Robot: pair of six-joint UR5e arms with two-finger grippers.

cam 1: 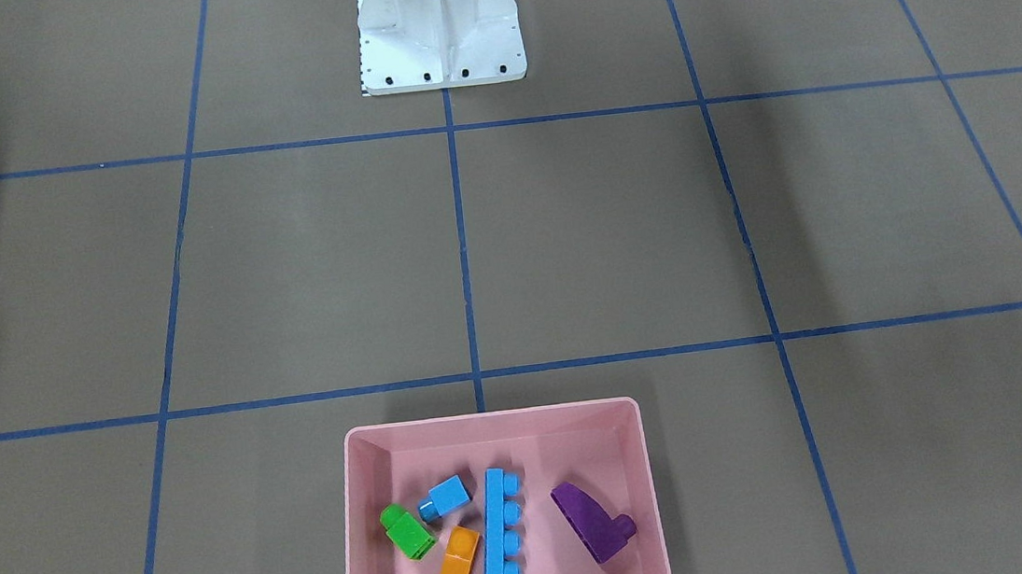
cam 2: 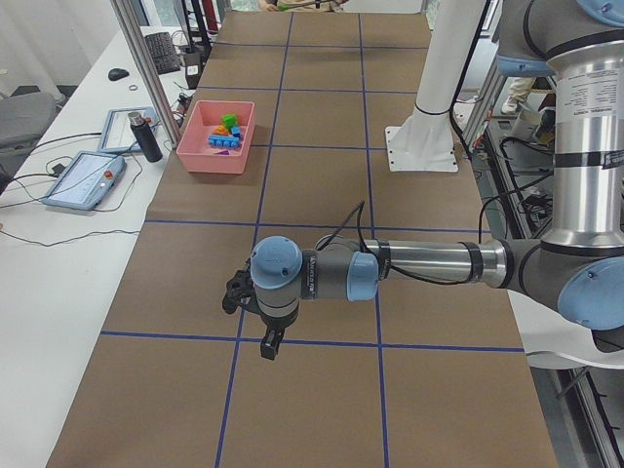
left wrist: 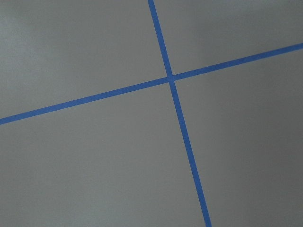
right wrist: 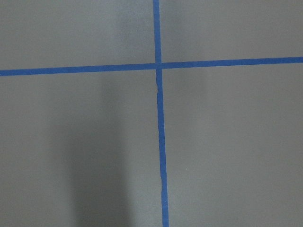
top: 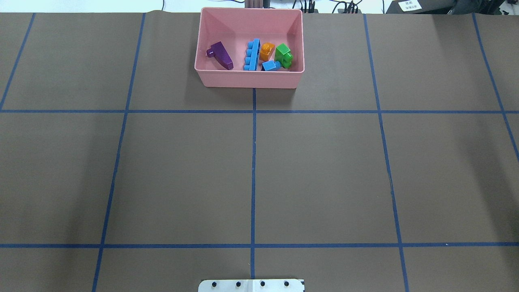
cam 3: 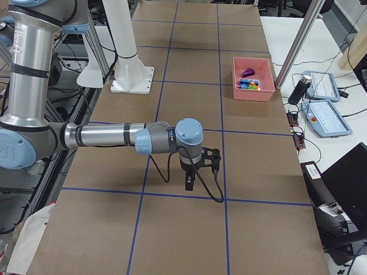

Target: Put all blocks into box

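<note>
The pink box stands at the table edge far from the robot base; it also shows in the overhead view. All five blocks lie inside it: green, small light-blue, long light-blue, orange and purple. My left gripper hangs over bare table far from the box, and shows only in the exterior left view. My right gripper shows only in the exterior right view, also over bare table. I cannot tell whether either is open or shut.
The white robot base stands at the table's middle rear. Blue tape lines grid the brown table. A side table beyond the box holds a black bottle and control tablets. A laptop sits there too.
</note>
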